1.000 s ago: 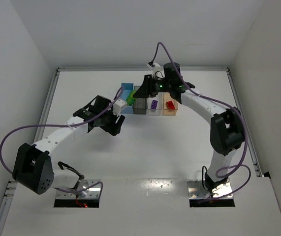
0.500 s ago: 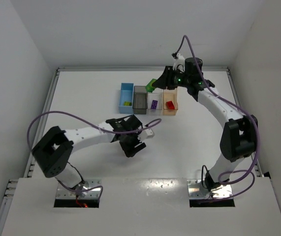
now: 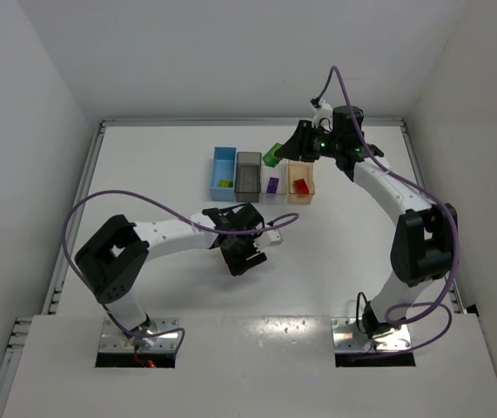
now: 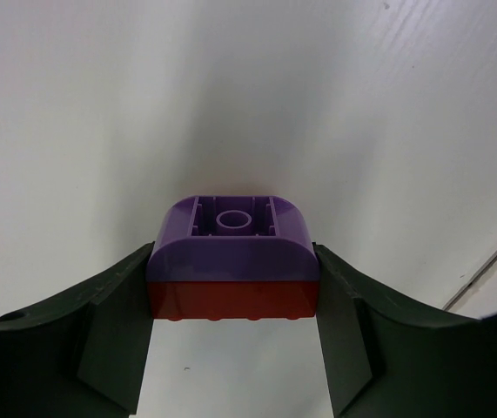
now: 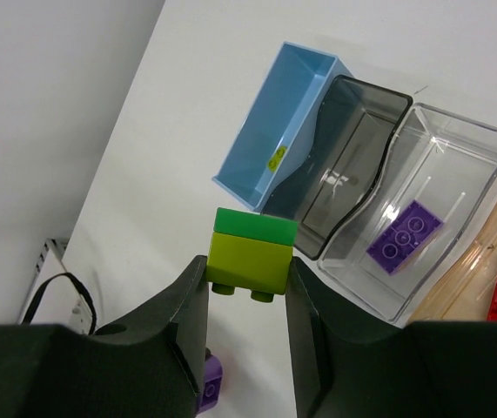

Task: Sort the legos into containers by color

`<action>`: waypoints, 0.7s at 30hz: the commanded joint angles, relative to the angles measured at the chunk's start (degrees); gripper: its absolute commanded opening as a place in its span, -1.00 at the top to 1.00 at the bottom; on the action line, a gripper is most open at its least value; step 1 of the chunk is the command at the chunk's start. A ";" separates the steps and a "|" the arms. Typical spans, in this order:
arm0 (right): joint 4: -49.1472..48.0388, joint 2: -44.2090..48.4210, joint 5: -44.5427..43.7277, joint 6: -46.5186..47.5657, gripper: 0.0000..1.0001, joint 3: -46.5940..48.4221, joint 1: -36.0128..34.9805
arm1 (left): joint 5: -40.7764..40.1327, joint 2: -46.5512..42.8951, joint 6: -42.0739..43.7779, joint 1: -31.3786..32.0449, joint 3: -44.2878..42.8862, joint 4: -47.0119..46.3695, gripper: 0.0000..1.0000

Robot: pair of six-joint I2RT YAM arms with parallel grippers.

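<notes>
My right gripper [image 5: 250, 279] is shut on a stack of a dark green brick on a yellow-green brick [image 5: 250, 252]. It holds the stack [image 3: 273, 154] in the air above the row of bins. My left gripper [image 4: 232, 292] is shut on a purple brick stacked on a red brick [image 4: 232, 261], low over the white table at mid-table [image 3: 246, 255]. The blue bin [image 5: 257, 144] holds a yellow-green brick [image 5: 275, 158]. The dark grey bin [image 5: 352, 148] looks empty. The clear bin [image 5: 457, 148] holds a purple brick [image 5: 405, 237]. The orange bin [image 3: 301, 200] holds a red brick [image 3: 300, 185].
The four bins stand side by side at the back of the table: blue [image 3: 224, 151], grey [image 3: 248, 178], clear [image 3: 265, 198], orange. The purple brick [image 5: 211, 383] in my left gripper shows behind my right gripper's left finger. Raised rails [image 3: 83, 200] edge the table.
My left arm swung back from beside the blue bin to mid-table. My right gripper moved right with the green stack in it.
</notes>
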State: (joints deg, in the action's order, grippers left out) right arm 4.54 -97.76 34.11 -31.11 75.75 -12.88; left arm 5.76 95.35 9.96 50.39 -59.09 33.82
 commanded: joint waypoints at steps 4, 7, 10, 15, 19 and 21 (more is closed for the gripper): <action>-3.48 2.04 1.40 -1.23 1.00 0.54 0.23 | 1.45 -0.52 6.99 1.11 -2.43 -2.36 0.38; -3.48 2.04 1.40 -1.23 1.00 0.54 0.23 | 0.93 -0.52 10.33 1.11 -3.84 -2.36 0.21; -3.48 1.51 1.40 -1.23 1.00 0.54 0.23 | 0.92 0.63 12.10 1.11 -5.33 -2.36 -0.04; -3.48 1.51 1.40 -1.23 1.00 0.54 0.23 | 2.85 2.55 11.58 -0.64 -7.44 -2.36 -0.32; -3.48 1.51 1.40 -1.23 1.00 0.54 0.76 | 3.90 2.56 11.06 -0.65 -7.44 -2.97 -0.43; -4.01 1.51 1.40 -1.23 1.00 0.02 0.76 | 4.43 3.09 11.05 -1.17 -7.44 -2.97 -0.49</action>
State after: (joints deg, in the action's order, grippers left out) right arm 3.70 -97.76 34.72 -31.73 75.66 -12.60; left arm 7.92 98.32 20.47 50.06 -64.93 32.01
